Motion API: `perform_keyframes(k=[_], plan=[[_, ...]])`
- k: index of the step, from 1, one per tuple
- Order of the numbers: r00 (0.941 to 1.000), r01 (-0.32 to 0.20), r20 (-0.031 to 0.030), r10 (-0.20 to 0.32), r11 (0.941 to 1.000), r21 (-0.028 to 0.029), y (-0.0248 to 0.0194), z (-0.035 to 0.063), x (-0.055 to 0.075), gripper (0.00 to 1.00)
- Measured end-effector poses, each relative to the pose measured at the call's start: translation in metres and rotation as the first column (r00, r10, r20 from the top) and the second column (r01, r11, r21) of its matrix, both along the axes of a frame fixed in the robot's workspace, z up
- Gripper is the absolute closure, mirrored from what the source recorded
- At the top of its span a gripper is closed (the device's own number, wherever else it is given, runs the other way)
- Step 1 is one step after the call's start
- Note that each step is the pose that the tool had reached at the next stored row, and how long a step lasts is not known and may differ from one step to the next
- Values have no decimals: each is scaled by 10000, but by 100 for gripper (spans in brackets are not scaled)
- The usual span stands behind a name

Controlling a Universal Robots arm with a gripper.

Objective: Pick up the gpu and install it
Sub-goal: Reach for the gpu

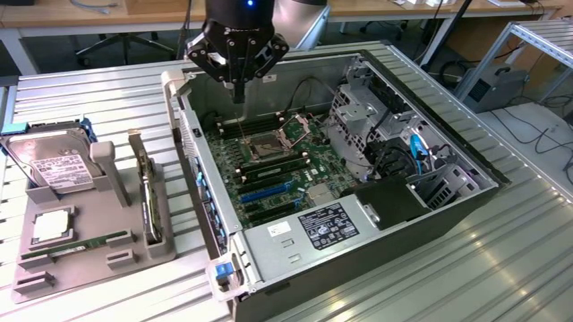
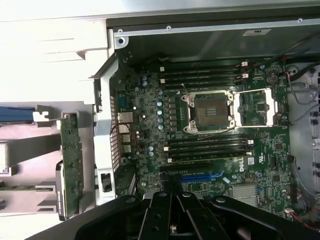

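The gpu [image 1: 149,200] stands on its edge in a slot of the grey holder [image 1: 90,268], at the exterior view's left of the open computer case [image 1: 376,221]. In the wrist view the gpu [image 2: 71,160] shows as a thin greenish board beside the case wall. My gripper [image 1: 238,94] hangs above the far end of the motherboard [image 1: 268,161], fingers shut and pointing down, with nothing between them. Its dark fingers [image 2: 160,215] show over the board near the blue card slot [image 2: 200,176]. The gripper is well apart from the gpu.
A silver hard drive [image 1: 58,164] with a white label leans in the holder's far end. A processor chip [image 1: 52,225] and a green memory stick [image 1: 76,245] lie in the holder. Drive cages and cables [image 1: 394,147] fill the case's right side.
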State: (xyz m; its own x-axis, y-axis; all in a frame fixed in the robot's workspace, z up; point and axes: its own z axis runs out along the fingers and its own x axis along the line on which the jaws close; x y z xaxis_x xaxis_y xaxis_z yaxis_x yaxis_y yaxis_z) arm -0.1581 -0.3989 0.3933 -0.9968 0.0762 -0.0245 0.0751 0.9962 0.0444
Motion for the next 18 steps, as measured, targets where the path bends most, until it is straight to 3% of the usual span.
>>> perform_keyframes(k=[18], plan=[[10000,0,0,0,10000,-1,0,0,-46,89]])
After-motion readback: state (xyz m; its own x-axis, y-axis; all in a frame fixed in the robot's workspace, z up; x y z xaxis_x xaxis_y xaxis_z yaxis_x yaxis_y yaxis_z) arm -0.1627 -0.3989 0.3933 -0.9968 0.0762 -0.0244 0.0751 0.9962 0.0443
